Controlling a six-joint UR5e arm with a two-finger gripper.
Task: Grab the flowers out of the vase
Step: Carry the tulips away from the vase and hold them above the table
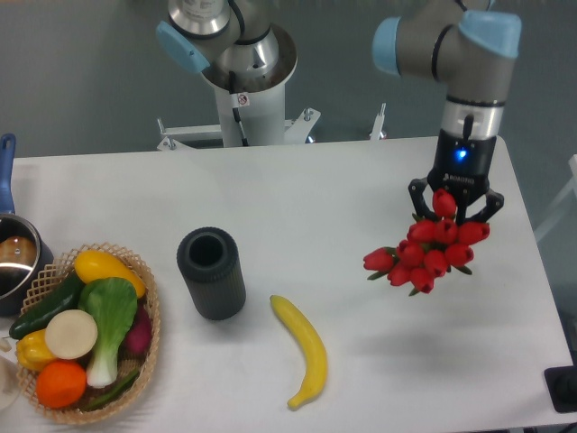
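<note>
The flowers (424,251), a bunch of red tulips with a few green leaves, hang over the right part of the table, their stems hidden under the blooms. My gripper (455,209) sits right at the top of the bunch, its dark fingers closed around it. The vase (211,272), a dark ribbed cylinder with an empty round mouth, stands upright left of the table's middle, far from the gripper.
A yellow banana (304,350) lies right of the vase near the front. A wicker basket (149,347) of vegetables and fruit sits at the front left. A steel pot (13,262) with a blue handle is at the left edge. The arm's base (248,81) rises behind the table.
</note>
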